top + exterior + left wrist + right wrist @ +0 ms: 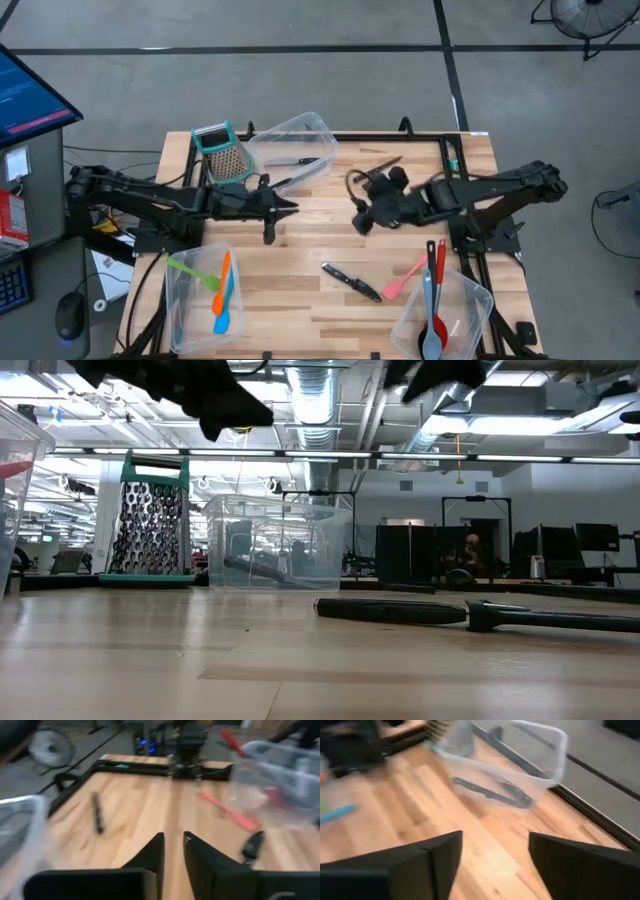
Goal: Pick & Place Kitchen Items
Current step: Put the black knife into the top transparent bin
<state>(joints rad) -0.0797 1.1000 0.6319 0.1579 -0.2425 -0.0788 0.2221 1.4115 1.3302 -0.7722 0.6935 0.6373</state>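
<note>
Both grippers hover above the table's middle and hold nothing. My left gripper (290, 208) (173, 845) is open by a narrow gap. My right gripper (358, 218) (495, 847) is about half open. A black-handled knife (351, 282) (450, 612) and a pink spatula (405, 277) (227, 810) lie flat on the table nearer the near edge. A thin dark utensil (386, 164) (97, 813) lies toward the far edge. Green, orange and blue spatulas (222, 292) lie in the near-left tub. Red and grey spoons (433, 300) stand out of the near-right tub.
A clear tub (292, 145) (500, 775) holding dark utensils sits at the far edge beside the metal grater with a teal top (223, 152) (155, 515). Clear tubs stand at the near-left (182, 300) and near-right (472, 310) corners. Bare wood lies between the grippers.
</note>
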